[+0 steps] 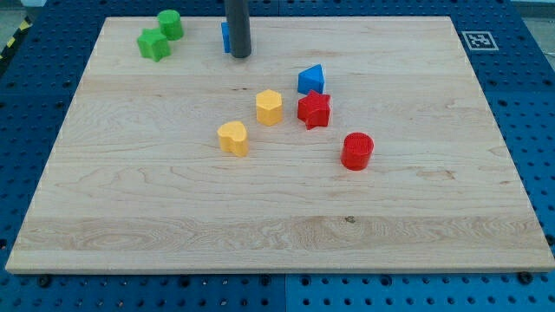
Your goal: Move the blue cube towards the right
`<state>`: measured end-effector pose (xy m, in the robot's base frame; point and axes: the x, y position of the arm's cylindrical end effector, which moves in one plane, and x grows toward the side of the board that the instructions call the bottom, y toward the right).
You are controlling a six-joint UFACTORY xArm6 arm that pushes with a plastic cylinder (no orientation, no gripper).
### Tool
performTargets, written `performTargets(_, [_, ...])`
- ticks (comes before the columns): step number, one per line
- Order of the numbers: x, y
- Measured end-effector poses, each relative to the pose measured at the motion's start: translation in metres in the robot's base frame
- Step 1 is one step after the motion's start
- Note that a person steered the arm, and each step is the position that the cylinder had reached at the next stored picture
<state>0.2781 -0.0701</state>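
Blue cube (225, 35): small plastic block at the frame's top centre, mostly hidden behind the rod, only a sliver showing at the rod's left.
My tip (241, 55): dark rod end on the pale wooden tabletop (277, 225), touching or just in front of the cube.
Jaws: none; plain rod.
Other blue block (311, 80): wedge-like, right of centre, well apart.

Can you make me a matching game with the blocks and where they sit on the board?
Things:
1. green blocks
2. red cylinder
3. blue cube
4. red star

Places:
A. just below the other blue block
B. mostly hidden behind my tip
C. top left corner of the board
D. lowest of all the blocks in the view

Pairs: 1-C, 2-D, 3-B, 4-A
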Motion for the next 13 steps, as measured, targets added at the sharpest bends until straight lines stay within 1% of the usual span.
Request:
performTargets(2, [-0.001, -0.045])
performTargets(4, [-0.02, -0.044])
performTargets(5, [-0.02, -0.041])
performTargets(9, [-0.064, -0.017])
performTargets(11, [-0.055, 0.011])
performTargets(13, [-0.007, 0.038])
